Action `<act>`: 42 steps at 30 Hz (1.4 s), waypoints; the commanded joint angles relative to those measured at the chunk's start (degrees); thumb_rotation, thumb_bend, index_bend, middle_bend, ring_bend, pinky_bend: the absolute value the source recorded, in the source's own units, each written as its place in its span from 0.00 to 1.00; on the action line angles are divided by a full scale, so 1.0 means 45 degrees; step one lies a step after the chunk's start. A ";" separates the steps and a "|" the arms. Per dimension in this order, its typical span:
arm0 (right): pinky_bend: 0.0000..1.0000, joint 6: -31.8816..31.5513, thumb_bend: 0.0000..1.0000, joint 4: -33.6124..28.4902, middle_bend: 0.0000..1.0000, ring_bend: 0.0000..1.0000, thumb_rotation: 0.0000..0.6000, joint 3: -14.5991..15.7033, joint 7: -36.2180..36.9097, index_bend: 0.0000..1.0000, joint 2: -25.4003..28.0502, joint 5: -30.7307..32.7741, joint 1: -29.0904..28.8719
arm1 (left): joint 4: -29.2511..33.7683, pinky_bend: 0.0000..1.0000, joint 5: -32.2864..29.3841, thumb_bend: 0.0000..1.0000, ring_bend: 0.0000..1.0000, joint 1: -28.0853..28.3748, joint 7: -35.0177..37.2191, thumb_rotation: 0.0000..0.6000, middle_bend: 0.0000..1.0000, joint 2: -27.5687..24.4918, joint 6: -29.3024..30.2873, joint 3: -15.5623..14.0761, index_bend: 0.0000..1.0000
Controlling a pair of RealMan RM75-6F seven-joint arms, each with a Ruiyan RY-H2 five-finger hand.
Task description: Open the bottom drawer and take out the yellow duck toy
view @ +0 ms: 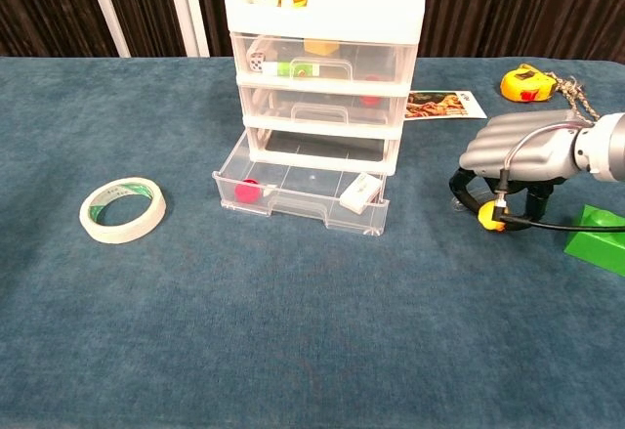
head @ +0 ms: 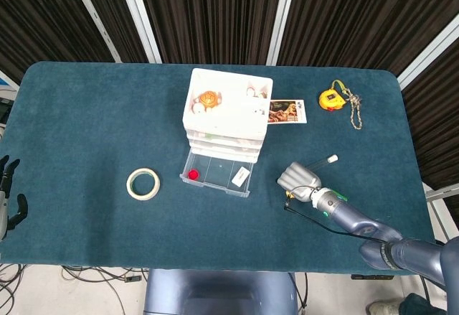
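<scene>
The right hand (view: 518, 160) reaches low over the table (view: 293, 331), palm down, fingers curled around the duck (view: 487, 216) beside the open drawer (view: 303, 194).

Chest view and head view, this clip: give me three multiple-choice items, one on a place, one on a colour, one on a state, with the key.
1. Where is the roll of tape?
A. On the table left of the drawer unit
B. Inside the bottom drawer
C. On top of the drawer unit

2. What colour is the small object in the left corner of the bottom drawer?
A. Green
B. Red
C. Blue

3. What is the right hand doing?
A. Resting flat and empty on the table
B. Gripping the drawer handle
C. Holding the yellow duck toy in its fingers, right of the drawers

Key: 1 A, the tape lies on the cloth left of the drawer unit. 2 B, the red object shows through the clear wall. 3 C, the yellow toy sits under the curled fingers, low over the table.
</scene>
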State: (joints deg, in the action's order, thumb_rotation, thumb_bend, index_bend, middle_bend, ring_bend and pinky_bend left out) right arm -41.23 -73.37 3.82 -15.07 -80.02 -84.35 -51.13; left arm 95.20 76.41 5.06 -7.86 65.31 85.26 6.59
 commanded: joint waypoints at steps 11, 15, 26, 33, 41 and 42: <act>1.00 0.0677 0.25 -0.1465 1.00 0.99 1.00 -0.0410 -0.1566 0.16 0.0965 0.1439 0.0003 | 0.0010 0.00 -0.0048 0.61 0.00 0.0002 -0.0012 1.00 0.00 -0.0002 -0.0031 0.0011 0.06; 1.00 0.0001 0.25 -0.2486 1.00 0.98 1.00 -0.0747 -0.1914 0.18 0.1885 0.1980 0.0266 | 0.0002 0.00 -0.0018 0.61 0.00 0.0001 0.0009 1.00 0.00 -0.0003 -0.0029 0.0000 0.06; 0.63 -0.3363 0.23 -0.6065 0.45 0.53 1.00 -0.1666 -0.1184 0.18 0.5080 0.5023 0.2577 | -0.0014 0.00 0.0105 0.61 0.00 -0.0003 -0.0071 1.00 0.00 0.0031 0.0079 -0.0007 0.06; 0.35 -0.6613 0.19 -0.5896 0.11 0.27 1.00 -0.1071 -0.1735 0.14 0.4768 0.4364 0.4679 | -0.0069 0.00 0.0283 0.61 0.00 -0.0069 -0.0064 1.00 0.00 0.0054 0.0323 -0.0007 0.06; 0.27 -0.9453 0.15 -0.4929 0.08 0.22 1.00 -0.0440 -0.0160 0.13 0.3994 0.2812 0.7083 | -0.0211 0.00 0.0610 0.61 0.00 -0.0089 -0.0284 1.00 0.00 0.0075 0.0570 -0.0050 0.06; 0.27 -0.9660 0.15 -0.4848 0.08 0.22 1.00 -0.0348 0.0005 0.13 0.3920 0.2630 0.7319 | -0.0236 0.00 0.0671 0.61 0.00 -0.0094 -0.0297 1.00 0.00 0.0081 0.0598 -0.0070 0.06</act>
State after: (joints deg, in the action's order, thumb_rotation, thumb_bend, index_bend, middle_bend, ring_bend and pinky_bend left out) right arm -82.78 -96.61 0.86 -17.05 -61.25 -70.46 -20.50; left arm 94.23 79.29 4.64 -9.13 65.65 87.84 6.35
